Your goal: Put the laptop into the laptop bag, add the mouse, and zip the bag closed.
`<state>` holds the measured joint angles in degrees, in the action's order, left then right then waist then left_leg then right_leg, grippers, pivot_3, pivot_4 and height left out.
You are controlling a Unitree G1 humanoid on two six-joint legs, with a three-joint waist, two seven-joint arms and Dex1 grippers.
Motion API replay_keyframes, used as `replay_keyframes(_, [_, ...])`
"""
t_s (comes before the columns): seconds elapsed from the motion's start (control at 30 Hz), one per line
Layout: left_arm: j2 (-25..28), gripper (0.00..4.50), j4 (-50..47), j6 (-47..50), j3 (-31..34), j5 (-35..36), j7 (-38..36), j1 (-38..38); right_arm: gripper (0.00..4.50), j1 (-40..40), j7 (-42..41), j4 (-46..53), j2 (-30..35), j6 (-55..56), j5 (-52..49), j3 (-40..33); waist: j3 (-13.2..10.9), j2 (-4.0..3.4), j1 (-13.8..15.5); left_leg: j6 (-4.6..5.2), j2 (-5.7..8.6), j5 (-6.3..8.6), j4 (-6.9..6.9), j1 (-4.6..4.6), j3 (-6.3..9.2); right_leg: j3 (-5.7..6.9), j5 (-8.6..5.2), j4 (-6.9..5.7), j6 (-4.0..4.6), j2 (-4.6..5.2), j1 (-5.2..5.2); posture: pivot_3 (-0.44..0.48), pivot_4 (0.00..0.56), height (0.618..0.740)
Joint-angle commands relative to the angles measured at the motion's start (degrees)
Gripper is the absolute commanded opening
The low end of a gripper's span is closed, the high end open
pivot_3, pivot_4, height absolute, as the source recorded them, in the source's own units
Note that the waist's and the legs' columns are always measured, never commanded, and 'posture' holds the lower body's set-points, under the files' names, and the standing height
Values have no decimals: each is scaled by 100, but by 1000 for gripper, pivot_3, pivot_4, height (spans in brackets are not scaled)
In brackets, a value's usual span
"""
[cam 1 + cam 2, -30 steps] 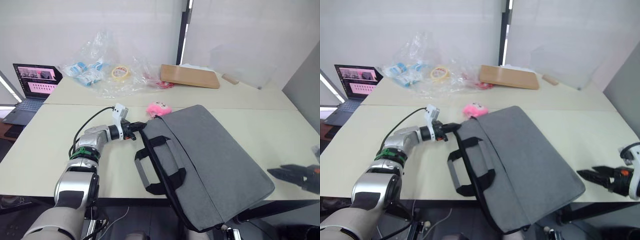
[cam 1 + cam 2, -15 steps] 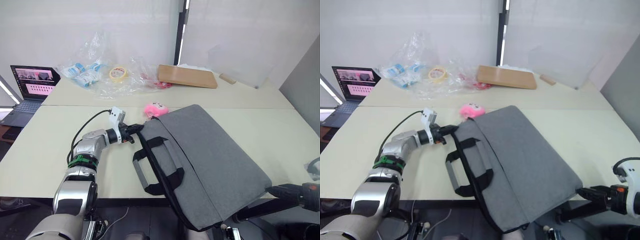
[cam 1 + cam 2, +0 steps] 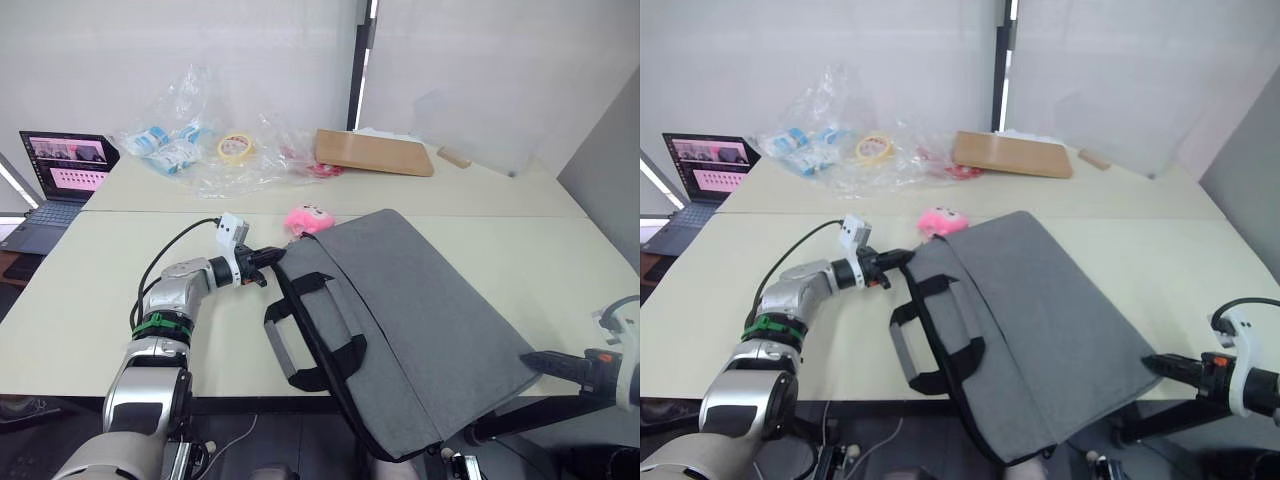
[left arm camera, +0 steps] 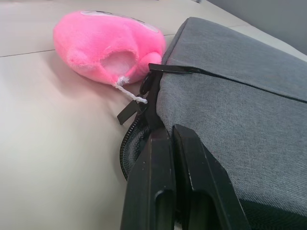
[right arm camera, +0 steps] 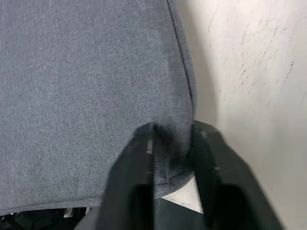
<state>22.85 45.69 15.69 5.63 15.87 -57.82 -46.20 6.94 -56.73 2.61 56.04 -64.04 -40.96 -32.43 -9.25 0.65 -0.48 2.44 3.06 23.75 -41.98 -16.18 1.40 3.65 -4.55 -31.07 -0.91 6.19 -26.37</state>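
Two hands on the laptop bag (image 3: 420, 320): left hand (image 4: 165, 139) pressed together at its zipper corner, right hand (image 5: 170, 143) pinching its near corner.

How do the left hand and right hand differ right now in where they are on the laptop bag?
The left hand sits at the far corner of the laptop bag, fingers pressed together at the zipper end beside the pink plush toy. The right hand straddles the near right corner, fabric between its fingers. Both meet the bag at a corner.
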Motion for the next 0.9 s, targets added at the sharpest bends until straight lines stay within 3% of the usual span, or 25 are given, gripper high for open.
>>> replay_keyframes(0.03, [123,0,-454,166,94,106,18,180,29,-127,-19,3,21,-41,-166,-106,0,0,-8,0,0,0,0,0,0,0,0,0,0,0,0,0,150,740])
replay_keyframes(0.2, [125,0,-1043,523,222,245,232,478,29,-466,102,-94,10,-48,-178,64,0,0,-24,0,-1,0,-1,2,0,-2,0,-1,0,1,0,0,150,740])
replay_keyframes(0.4, [440,0,-2544,1356,455,602,451,1294,29,-2033,694,-593,-237,10,4,675,0,-2,-107,-5,-6,-3,-1,8,-10,-19,1,-11,0,3,-2,0,150,740])
replay_keyframes(0.47, [731,0,-3217,1719,635,767,489,1796,29,-2935,1105,-1145,-514,397,483,1167,0,-2,-229,-7,-16,-4,1,12,-18,-29,3,-12,3,-7,-4,0,150,740])
replay_keyframes(0.67, [1072,0,-4607,2596,982,1248,867,2626,29,-4548,1453,-2754,-1105,1277,1593,2280,-2,-5,-194,-16,-9,-9,12,33,-27,-51,3,-23,8,-20,-34,0,150,740])
replay_keyframes(0.9, [1201,0,-5999,3425,1405,1901,1375,3429,29,-6361,1642,-5085,-1933,2508,2396,2610,-2,-6,-300,-20,-8,-11,14,37,-44,-54,8,-20,15,-17,-39,0,150,740])
